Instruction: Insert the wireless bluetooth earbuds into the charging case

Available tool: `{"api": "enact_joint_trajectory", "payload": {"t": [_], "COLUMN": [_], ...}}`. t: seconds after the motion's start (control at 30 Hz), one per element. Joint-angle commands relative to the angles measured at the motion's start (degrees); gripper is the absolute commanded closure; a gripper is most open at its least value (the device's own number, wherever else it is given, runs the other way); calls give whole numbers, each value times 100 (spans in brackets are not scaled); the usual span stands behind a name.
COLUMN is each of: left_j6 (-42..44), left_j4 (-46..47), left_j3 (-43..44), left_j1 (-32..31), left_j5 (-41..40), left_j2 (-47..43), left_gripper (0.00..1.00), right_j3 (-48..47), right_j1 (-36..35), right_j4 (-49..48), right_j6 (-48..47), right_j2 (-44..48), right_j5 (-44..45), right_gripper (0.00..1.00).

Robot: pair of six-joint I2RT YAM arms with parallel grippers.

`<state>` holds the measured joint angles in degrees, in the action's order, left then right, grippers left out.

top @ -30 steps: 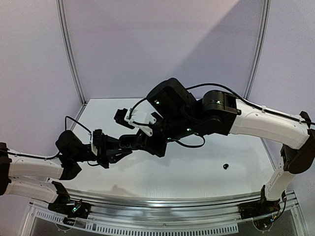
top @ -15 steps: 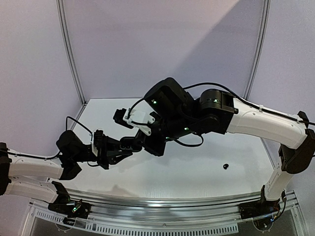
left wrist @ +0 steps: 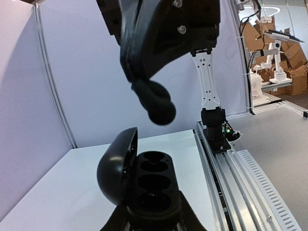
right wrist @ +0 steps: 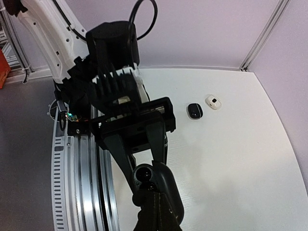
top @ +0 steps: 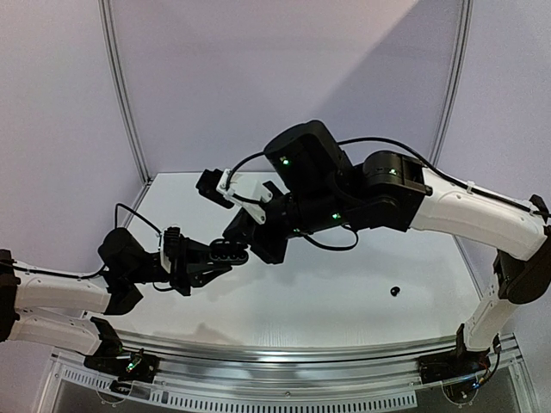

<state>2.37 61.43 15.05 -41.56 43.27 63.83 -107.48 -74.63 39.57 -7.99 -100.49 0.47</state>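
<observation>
My left gripper is shut on the base of the black charging case and holds it in the air. The case's lid stands open to the left, and its sockets look dark and empty. Just above the case, my right gripper is shut on a black earbud, whose round end hangs clear of the case. From the right wrist view, that gripper sits right over the case. Another black earbud lies on the table at the right.
A small black oval object and a white one lie side by side on the white table. An aluminium rail runs along the near edge, and purple walls enclose the back and sides.
My right gripper closed its jaws and rose up and away from the case. The left arm and the case stayed where they were.
</observation>
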Motion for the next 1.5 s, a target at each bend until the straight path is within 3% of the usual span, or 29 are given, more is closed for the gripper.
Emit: {"api": "enact_joint_trajectory", "payload": {"t": [0.0, 0.43, 0.63, 1.07, 1.47], "left_j6": [-42, -391, -474, -505, -506], "left_j4": [23, 108, 142, 140, 174], "left_j3": [102, 114, 112, 130, 130], "left_j1": [38, 34, 34, 34, 34], "left_j5": [-29, -405, -483, -473, -469], "left_j2": [16, 21, 13, 34, 6], "left_gripper": [100, 100, 100, 100, 100], "right_j3": [52, 838, 1248, 1344, 1574], "right_j1": [-24, -37, -104, -145, -172], "right_j4": [-323, -1716, -2202, -2248, -2327], "right_j6": [4, 76, -18, -278, -262], "right_j2": [190, 262, 300, 316, 330], "right_j5": [-247, -79, 395, 963, 892], "right_gripper": [100, 100, 100, 100, 100]}}
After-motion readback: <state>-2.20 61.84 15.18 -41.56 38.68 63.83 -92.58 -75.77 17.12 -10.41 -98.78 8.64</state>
